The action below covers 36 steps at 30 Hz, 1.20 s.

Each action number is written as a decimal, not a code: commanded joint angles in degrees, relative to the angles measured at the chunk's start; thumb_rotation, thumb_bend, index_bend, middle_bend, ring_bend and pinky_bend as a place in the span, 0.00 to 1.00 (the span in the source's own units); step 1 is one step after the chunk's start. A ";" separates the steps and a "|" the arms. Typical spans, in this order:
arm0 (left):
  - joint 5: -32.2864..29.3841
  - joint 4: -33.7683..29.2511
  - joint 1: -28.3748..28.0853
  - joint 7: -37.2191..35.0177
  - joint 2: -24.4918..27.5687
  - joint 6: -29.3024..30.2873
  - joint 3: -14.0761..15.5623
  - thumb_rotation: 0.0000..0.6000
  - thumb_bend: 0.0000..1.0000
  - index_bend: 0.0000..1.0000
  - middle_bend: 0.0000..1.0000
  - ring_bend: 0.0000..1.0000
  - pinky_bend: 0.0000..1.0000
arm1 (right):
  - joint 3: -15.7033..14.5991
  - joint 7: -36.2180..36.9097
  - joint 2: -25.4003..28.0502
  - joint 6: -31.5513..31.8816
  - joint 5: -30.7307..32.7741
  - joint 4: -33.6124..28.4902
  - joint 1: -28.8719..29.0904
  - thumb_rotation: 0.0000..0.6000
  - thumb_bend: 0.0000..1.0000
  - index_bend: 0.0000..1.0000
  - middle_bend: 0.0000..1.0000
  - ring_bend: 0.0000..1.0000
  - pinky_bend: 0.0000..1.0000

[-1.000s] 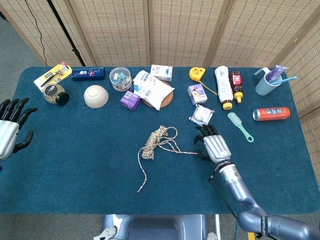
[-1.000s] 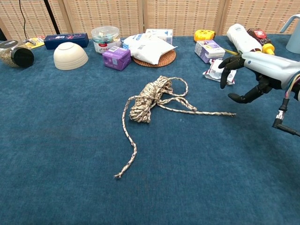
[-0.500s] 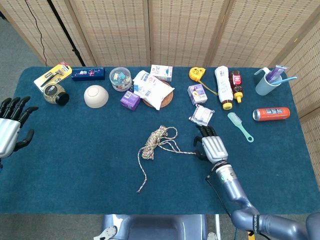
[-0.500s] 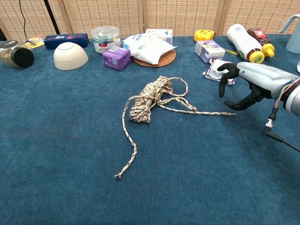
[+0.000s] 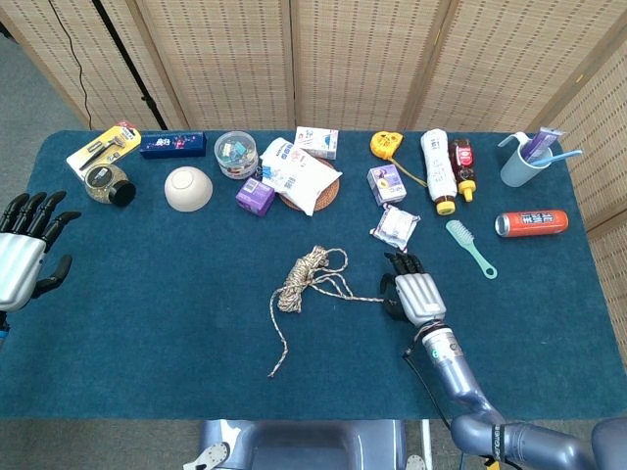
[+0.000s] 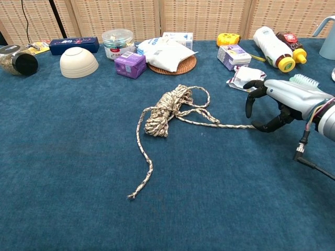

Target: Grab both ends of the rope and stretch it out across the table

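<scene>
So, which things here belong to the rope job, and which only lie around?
For the job: rope, right hand at its end, left hand open at the table edge.

Lying about: bowl, teal brush, red can, snack bag, cup.

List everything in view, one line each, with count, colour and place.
rope: 1, beige, centre, coiled
bowl: 1, cream, rear left
jar: 1, black lid, far left
tub: 1, clear, rear
purple boxes: 2, rear centre
white pack: 1, on mat
bottles: 2, white and brown, rear right
can: 1, red, right
brush: 1, green, right
cup: 1, blue, far right
table: 1, blue
left hand: left edge
right hand: at rope end
</scene>
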 commanded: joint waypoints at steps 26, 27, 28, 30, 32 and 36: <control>0.12 0.55 0.25 -0.89 0.32 0.38 0.38 1.00 0.43 0.20 0.07 0.00 0.00 | 0.18 -3.65 -1.89 -3.58 2.52 2.47 2.39 1.00 0.42 0.51 0.12 0.00 0.00; 0.11 0.62 0.25 -0.91 0.29 0.36 0.39 1.00 0.43 0.20 0.07 0.00 0.00 | 0.21 -3.75 -1.94 -3.63 2.58 2.58 2.46 1.00 0.42 0.51 0.12 0.00 0.00; 0.07 0.68 0.21 -0.98 0.25 0.28 0.40 1.00 0.43 0.20 0.07 0.00 0.00 | 0.26 -3.77 -2.01 -3.74 2.75 2.68 2.52 1.00 0.42 0.52 0.12 0.00 0.00; 0.08 0.75 0.17 -1.03 0.20 0.25 0.40 1.00 0.43 0.20 0.07 0.00 0.00 | 0.29 -3.83 -2.06 -3.84 2.90 2.82 2.59 1.00 0.42 0.52 0.12 0.00 0.00; 0.10 0.82 0.14 -1.06 0.16 0.24 0.42 1.00 0.43 0.20 0.07 0.00 0.00 | 0.30 -3.82 -2.11 -3.86 3.01 2.92 2.61 1.00 0.42 0.53 0.13 0.00 0.00; 0.09 0.90 0.10 -1.10 0.05 0.19 0.46 1.00 0.43 0.20 0.07 0.00 0.00 | 0.31 -3.63 -2.11 -3.74 3.07 2.92 2.55 1.00 0.42 0.54 0.14 0.00 0.00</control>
